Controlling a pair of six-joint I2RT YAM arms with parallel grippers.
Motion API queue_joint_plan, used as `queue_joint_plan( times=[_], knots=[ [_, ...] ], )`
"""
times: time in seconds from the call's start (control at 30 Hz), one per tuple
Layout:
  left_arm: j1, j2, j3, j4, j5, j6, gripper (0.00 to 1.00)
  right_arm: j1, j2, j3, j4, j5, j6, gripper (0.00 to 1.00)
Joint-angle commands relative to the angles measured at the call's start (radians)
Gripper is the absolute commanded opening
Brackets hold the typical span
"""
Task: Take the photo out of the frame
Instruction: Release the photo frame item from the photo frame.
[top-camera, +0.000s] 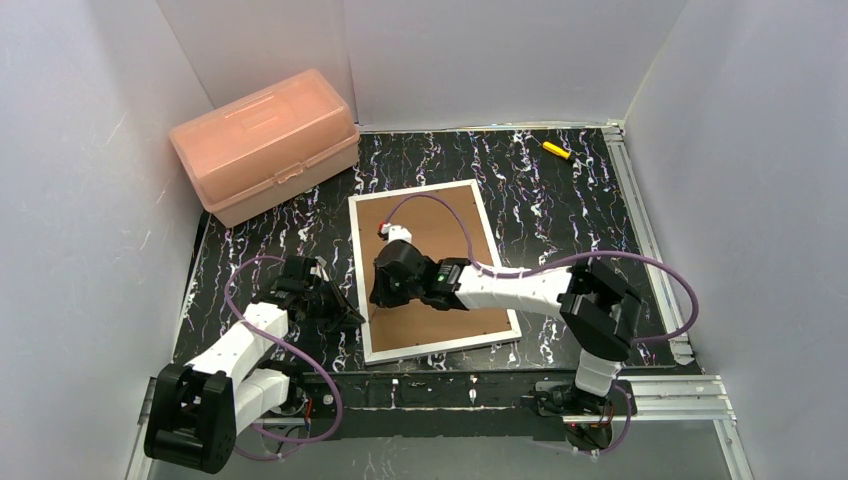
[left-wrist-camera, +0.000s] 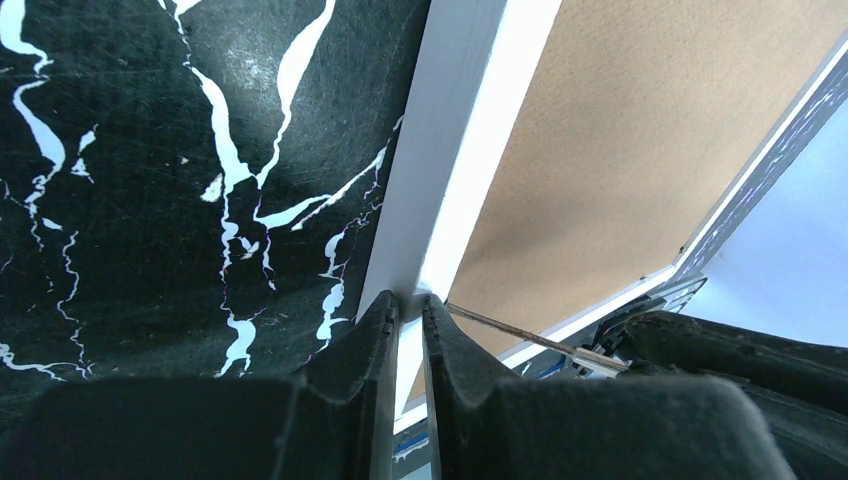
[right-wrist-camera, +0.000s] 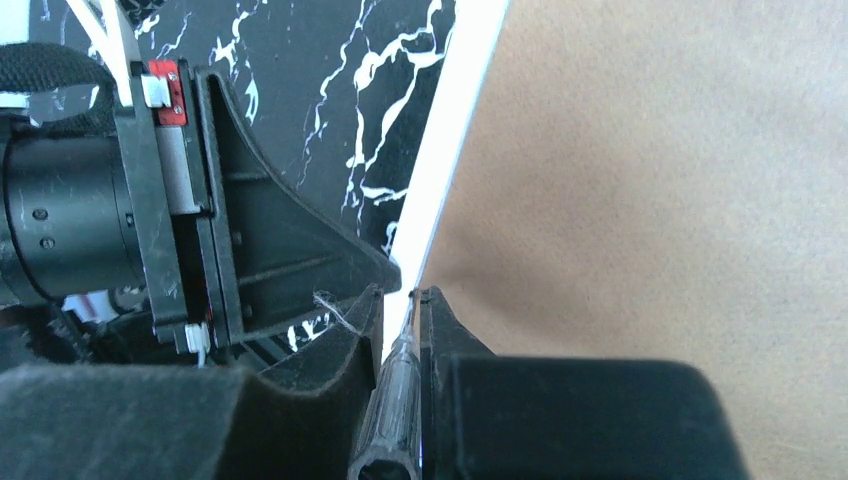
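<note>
The frame (top-camera: 440, 225) lies face down on the black marbled mat, its brown back up inside the white border. The photo is hidden under that back. My left gripper (top-camera: 352, 318) sits at the frame's left edge near the front corner. In the left wrist view the left gripper (left-wrist-camera: 410, 300) is shut on the white border (left-wrist-camera: 445, 150). My right gripper (top-camera: 378, 290) reaches across the brown back to the same edge. It is shut (right-wrist-camera: 398, 295) on a clear-handled screwdriver (right-wrist-camera: 392, 400), whose thin shaft (left-wrist-camera: 520, 335) points at the seam between border and back.
A pink plastic box (top-camera: 265, 143) stands at the back left, close to the wall. A small yellow object (top-camera: 556, 150) lies at the back right. Aluminium rails (top-camera: 640, 230) run along the right and front edges. White walls close in three sides.
</note>
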Motion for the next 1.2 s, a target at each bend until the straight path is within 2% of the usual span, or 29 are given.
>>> queue_joint_plan(
  times=[0.0,0.23,0.57,0.83,1.17],
  knots=[
    [-0.023,0.021,-0.050,0.034,0.034,-0.019,0.06,0.106,0.093,0.133,0.104,-0.062,0.037,0.01],
    [-0.023,0.018,-0.046,0.028,0.033,-0.018,0.05,0.153,0.170,0.270,0.047,-0.046,0.009,0.01],
    [-0.023,0.009,-0.026,0.000,0.013,-0.012,0.05,0.154,0.132,0.261,-0.005,0.040,-0.016,0.01],
    [-0.023,-0.053,0.006,-0.068,-0.039,-0.004,0.09,0.066,-0.008,0.097,-0.041,0.092,-0.036,0.01],
    [-0.023,-0.099,0.051,-0.095,-0.024,0.013,0.15,-0.088,-0.215,-0.132,0.093,-0.017,-0.047,0.01]
  ],
)
